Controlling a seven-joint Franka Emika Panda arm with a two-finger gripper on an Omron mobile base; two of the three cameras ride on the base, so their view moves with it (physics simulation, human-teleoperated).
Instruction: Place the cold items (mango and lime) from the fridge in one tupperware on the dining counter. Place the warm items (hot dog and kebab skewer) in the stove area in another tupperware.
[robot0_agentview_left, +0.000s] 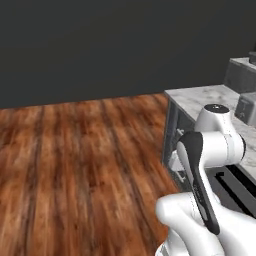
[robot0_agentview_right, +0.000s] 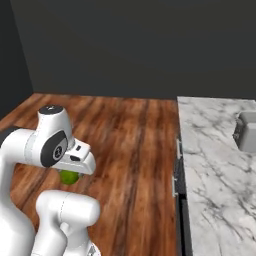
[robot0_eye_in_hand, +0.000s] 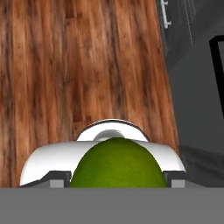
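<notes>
Lime in transit
Claw (robot0_eye_in_hand: 117, 181) pinches the lime (robot0_eye_in_hand: 118, 164) at lower centre; no tupperware filled yet, seemingly.

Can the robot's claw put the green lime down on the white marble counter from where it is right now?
Probably not yet. The claw holds the lime low over the wood floor, apart from the marble counter.

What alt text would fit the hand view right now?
A green lime sits between the gripper fingertips, close to the camera, held over brown wood-plank floor. Dark grey cabinet fronts with a metal handle run along the right side.
</notes>
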